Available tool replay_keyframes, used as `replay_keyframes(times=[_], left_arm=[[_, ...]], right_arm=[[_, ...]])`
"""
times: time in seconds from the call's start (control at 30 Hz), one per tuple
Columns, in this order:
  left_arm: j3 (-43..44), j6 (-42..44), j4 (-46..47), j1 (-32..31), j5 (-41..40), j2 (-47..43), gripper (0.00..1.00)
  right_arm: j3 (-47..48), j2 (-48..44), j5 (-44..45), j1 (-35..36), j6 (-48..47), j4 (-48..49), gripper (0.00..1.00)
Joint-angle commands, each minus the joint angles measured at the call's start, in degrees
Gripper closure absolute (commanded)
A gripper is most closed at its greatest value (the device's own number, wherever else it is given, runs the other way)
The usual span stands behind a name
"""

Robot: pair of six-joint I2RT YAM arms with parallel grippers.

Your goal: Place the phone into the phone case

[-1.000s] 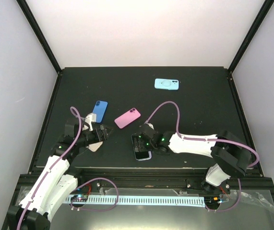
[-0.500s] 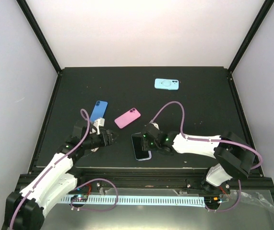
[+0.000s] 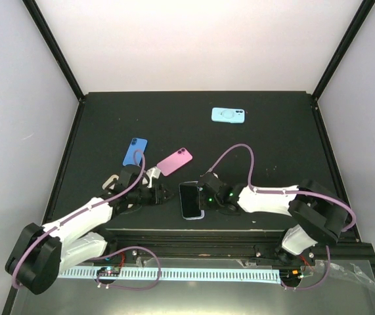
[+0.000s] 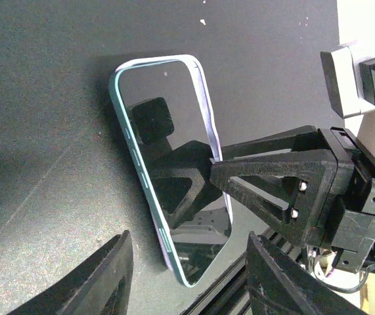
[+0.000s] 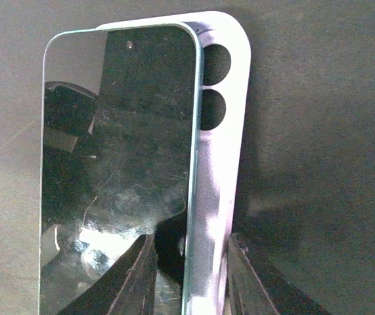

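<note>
A dark-screened phone (image 3: 189, 198) with a teal rim lies skewed on a lilac phone case (image 5: 220, 151), shifted left, so the case's two camera holes and right wall show. My right gripper (image 3: 205, 197) straddles that right wall: one finger rests over the screen, the other is against the case's outer side, and a small gap remains (image 5: 190, 282). My left gripper (image 3: 166, 194) is low at the phone's left side. It stands open (image 4: 187, 289), its fingers wide around the phone's near corner (image 4: 174, 197) without touching it.
A blue phone (image 3: 135, 151) and a pink phone (image 3: 175, 161) lie face down behind the left arm. A light blue case (image 3: 228, 115) sits at the back right. The table's front rail (image 3: 194, 231) runs just in front of the phone's near end.
My left arm has swung right toward the phone, its jaws narrowing. My right gripper has slid off the screen to the phone's right side and narrowed around the case wall.
</note>
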Motion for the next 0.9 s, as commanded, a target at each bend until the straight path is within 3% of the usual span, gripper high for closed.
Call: replay_keyframes(times=[0.0,0.17,0.47,0.87], left_arm=[[0.20,0.87,3.28,-0.81,-1.94,1.73,0.52],[0.09,1.41,3.94,-1.24,-2.07,4.13,0.53],[0.54,3.80,7.09,-3.23,-1.12,10.01,0.55],[1.86,8.78,11.85,-5.76,-2.36,15.00,0.69]], right_arm=[[-0.49,1.42,-3.46,-0.24,0.28,5.08,0.70],[-0.51,2.88,-6.83,-0.16,1.07,8.29,0.73],[-2.44,2.33,-3.55,-0.22,2.51,8.85,0.76],[-3.43,3.07,-3.06,-0.24,3.38,10.95,0.79]])
